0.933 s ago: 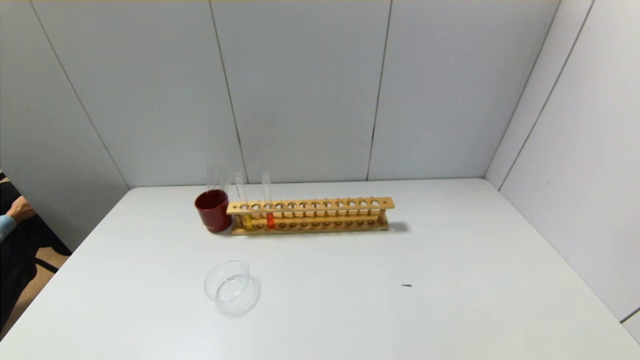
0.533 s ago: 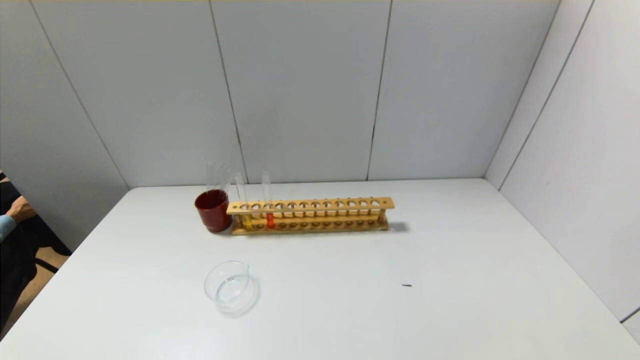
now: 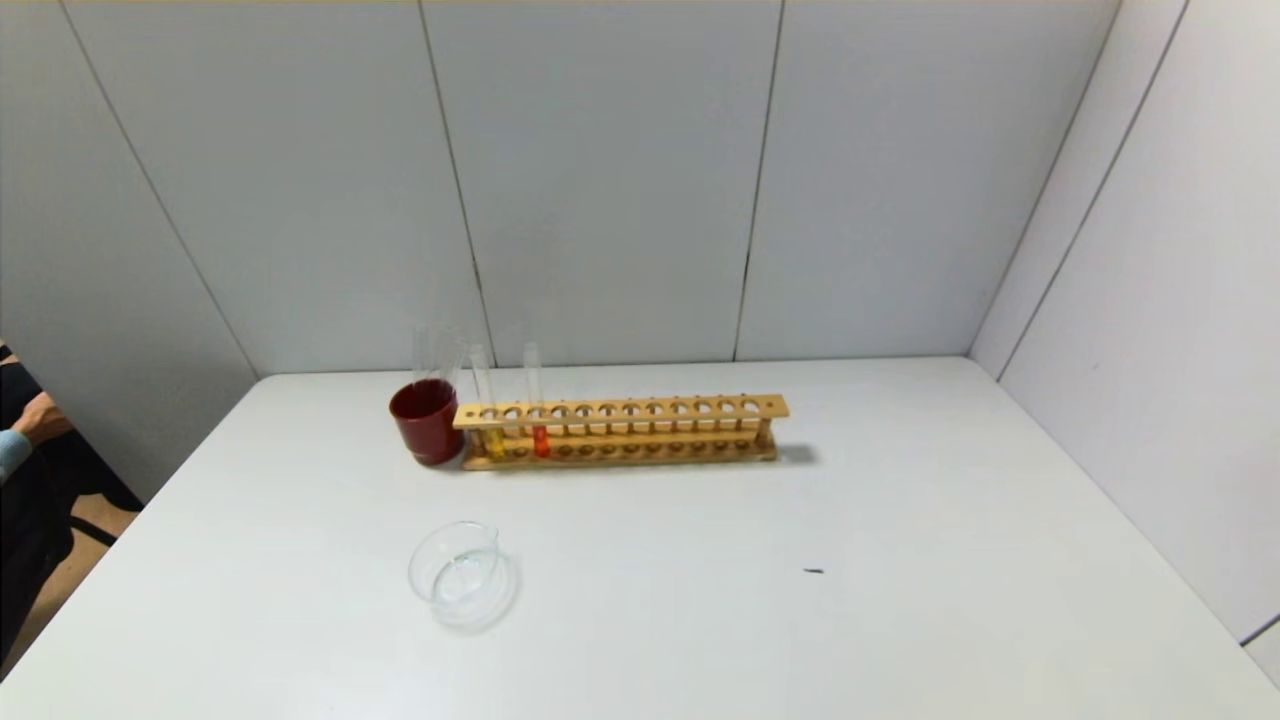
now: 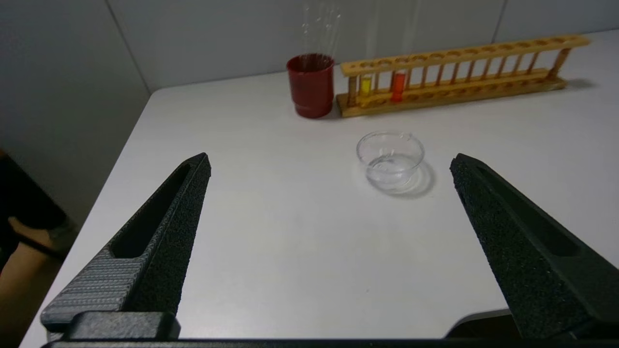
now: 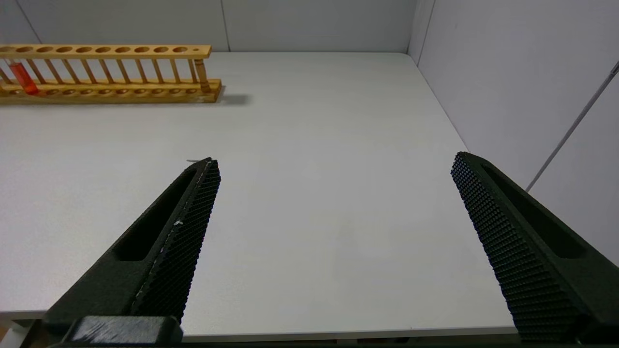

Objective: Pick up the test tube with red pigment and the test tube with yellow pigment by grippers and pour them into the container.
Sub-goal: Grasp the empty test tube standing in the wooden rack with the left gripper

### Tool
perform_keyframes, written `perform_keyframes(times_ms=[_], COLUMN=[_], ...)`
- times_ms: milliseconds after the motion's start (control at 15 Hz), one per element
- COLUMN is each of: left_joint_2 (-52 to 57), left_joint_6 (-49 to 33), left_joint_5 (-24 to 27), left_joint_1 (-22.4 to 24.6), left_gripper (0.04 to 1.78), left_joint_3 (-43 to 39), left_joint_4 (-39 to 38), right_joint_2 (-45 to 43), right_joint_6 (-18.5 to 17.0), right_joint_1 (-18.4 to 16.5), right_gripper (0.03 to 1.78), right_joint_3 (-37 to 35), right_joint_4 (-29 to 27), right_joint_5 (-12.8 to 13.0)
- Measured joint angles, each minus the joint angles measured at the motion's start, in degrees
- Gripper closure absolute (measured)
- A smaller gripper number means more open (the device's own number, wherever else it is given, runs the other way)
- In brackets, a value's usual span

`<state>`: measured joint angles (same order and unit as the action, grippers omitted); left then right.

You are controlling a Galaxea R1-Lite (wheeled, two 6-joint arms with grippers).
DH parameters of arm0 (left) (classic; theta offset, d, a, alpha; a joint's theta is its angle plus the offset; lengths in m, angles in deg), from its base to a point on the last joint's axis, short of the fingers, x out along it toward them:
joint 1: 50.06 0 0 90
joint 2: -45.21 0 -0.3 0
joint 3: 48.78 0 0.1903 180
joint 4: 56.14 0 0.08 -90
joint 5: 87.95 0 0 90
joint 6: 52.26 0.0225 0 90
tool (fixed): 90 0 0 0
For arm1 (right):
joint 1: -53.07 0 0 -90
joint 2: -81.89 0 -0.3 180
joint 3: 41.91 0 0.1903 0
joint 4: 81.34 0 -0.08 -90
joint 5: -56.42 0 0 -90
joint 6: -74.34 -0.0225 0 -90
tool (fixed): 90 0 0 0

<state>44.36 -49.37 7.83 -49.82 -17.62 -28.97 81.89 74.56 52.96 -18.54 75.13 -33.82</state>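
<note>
Hands are held at the near edge of the white counter [image 3: 900,560], outside the head view. The black two-fingered left hand [image 4: 330,162] is spread wide with nothing between its fingers, and the black two-fingered right hand [image 5: 333,162] is spread equally wide and holds nothing. Beyond the left hand, on the near-left part of the counter, the small low clear glass container [image 3: 456,574] with a pouring spout is seen standing alone. Farther back a long light wooden rack [image 3: 620,432] with a row of round holes is set across the counter. Near the rack's left end the slender clear test tube with yellow pigment [image 3: 491,437] stands upright, and just to its right the slender clear test tube with red pigment [image 3: 540,436] stands upright in the same rack. A dark red opaque cup [image 3: 426,421] holding colourless clear tubes [image 3: 436,352] is placed touching the rack's left end. Grey wall panels [image 3: 600,180] are seen behind.
</note>
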Motion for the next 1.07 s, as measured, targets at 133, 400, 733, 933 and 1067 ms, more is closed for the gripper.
perform_keyframes(times_ms=[133,400,733,933,1067], left_joint_2=[-3.5,-19.6,-44.3,-59.2,-67.8], left_joint_6=[0.0,0.2,-0.1,-1.7,-4.3], left_joint_5=[2.7,4.4,4.9,5.2,5.2], left_joint_1=[-0.1,-0.3,-0.7,-1.3,-1.8], left_gripper=[0.07,0.07,0.07,0.07,0.07], left_joint_3=[8.1,23.3,33.6,35.1,35.1], left_joint_4=[3.6,4.7,-5.1,-15.9,-22.4], right_joint_2=[0.0,0.0,0.0,0.0,0.0], right_joint_6=[0.0,0.0,0.0,0.0,0.0], right_joint_1=[0.0,0.0,0.0,0.0,0.0], right_gripper=[0.06,0.06,0.06,0.06,0.06], right_joint_3=[0.0,0.0,0.0,0.0,0.0], right_joint_4=[0.0,0.0,0.0,0.0,0.0], right_joint_5=[0.0,0.0,0.0,0.0,0.0])
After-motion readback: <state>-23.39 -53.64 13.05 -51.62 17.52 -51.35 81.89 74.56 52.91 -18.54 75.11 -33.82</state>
